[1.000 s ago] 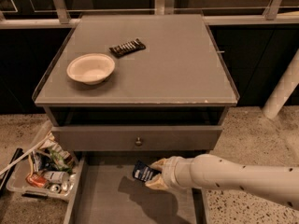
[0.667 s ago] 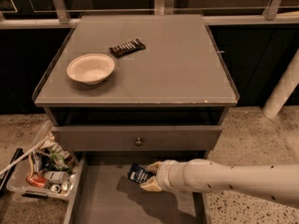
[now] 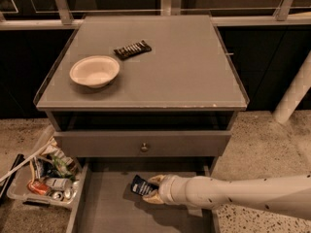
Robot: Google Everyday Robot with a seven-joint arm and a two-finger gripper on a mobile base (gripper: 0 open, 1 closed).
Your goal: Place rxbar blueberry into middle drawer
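Currently the gripper (image 3: 151,190) sits low inside the open middle drawer (image 3: 104,210), fingers closed on the tilted rxbar blueberry (image 3: 140,184).

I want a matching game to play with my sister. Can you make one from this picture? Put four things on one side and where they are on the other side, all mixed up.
Things:
1. white bowl
2. black-brown bar
3. rxbar blueberry
4. bin of cans

Places:
A. held in the gripper, over the open middle drawer
B. on the floor, left of the cabinet
C. on the cabinet top, left side
D. on the cabinet top, behind the bowl

Pairs: 1-C, 2-D, 3-A, 4-B.
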